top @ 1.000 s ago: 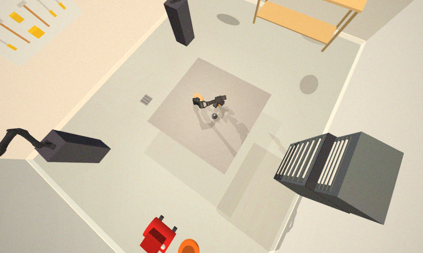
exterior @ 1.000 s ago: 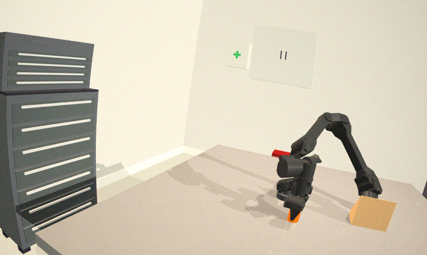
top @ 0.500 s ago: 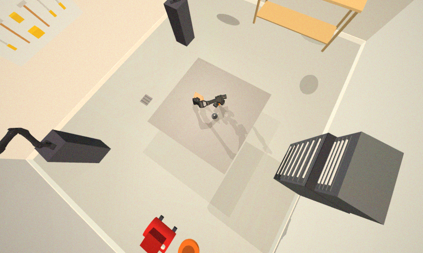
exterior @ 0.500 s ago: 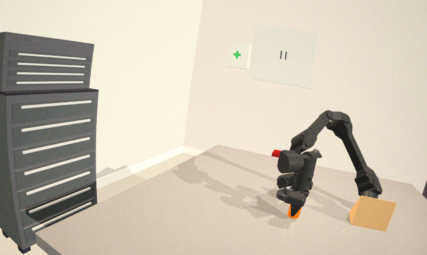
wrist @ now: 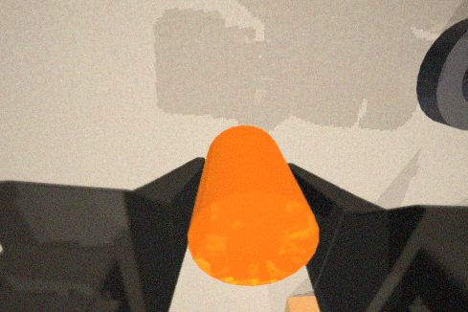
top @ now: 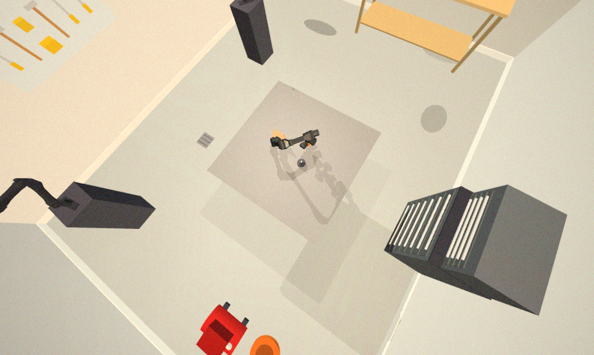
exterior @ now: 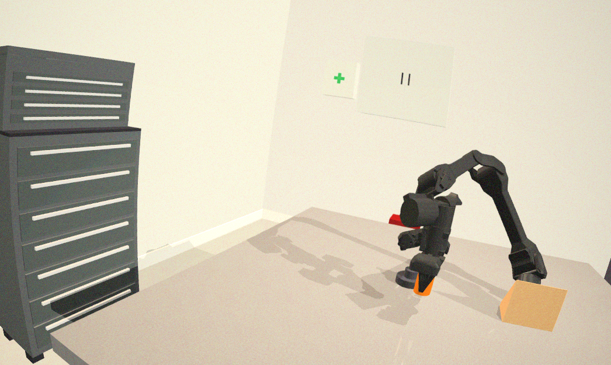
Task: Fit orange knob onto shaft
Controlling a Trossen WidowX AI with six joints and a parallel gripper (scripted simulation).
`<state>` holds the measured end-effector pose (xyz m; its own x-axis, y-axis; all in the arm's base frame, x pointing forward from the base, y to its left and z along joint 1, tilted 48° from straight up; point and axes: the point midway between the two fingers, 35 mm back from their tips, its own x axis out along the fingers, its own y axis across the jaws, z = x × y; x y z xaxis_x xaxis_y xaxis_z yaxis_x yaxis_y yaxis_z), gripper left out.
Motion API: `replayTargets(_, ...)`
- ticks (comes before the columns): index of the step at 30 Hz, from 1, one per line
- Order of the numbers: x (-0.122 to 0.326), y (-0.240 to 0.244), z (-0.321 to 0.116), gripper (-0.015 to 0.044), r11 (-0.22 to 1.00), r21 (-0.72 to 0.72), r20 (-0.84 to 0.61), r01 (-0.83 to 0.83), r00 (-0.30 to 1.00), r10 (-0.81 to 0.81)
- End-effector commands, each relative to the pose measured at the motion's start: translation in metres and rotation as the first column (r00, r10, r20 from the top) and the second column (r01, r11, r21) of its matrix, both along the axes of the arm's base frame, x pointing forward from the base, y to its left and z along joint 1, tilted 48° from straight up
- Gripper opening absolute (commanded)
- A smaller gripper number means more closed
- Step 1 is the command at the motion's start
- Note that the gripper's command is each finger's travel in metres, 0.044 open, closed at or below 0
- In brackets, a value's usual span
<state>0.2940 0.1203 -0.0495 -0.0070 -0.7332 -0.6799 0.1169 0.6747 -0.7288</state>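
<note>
The orange knob [top: 308, 144] [exterior: 417, 289] [wrist: 253, 225] is a plain cylinder held upright between the fingers. My gripper [exterior: 423, 287] [wrist: 244, 168] is shut on it, one finger on each side. The knob appears slightly above the table, since its shadow lies apart from it. Its underside and hole are hidden. The dark round pedestal [top: 298, 165] [exterior: 402, 280] [wrist: 446, 102] stands beside the knob, partly behind the gripper in the exterior view and at the right edge of the wrist view. The shaft is only a tiny bright spot in the top view; its flat side cannot be made out.
An orange-tan wedge block [top: 276, 133] [exterior: 534, 306] [wrist: 302, 303] sits on the table [top: 341, 128] [exterior: 225, 325] near the arm's base. Arm shadows cross the tabletop. A grey drawer cabinet [top: 517, 242] [exterior: 76, 199] stands beside the table.
</note>
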Motion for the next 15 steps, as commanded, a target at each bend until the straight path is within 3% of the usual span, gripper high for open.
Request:
replayTargets(1, 0.002, 0.012, 0.009, 0.0000, 1.000, 0.009, 0.004, 0.005, 1.000, -0.005)
replayTargets(15, 0.003, 0.044, 0.039, 0.0000, 1.000, 0.006, 0.004, 0.008, 1.000, -0.008)
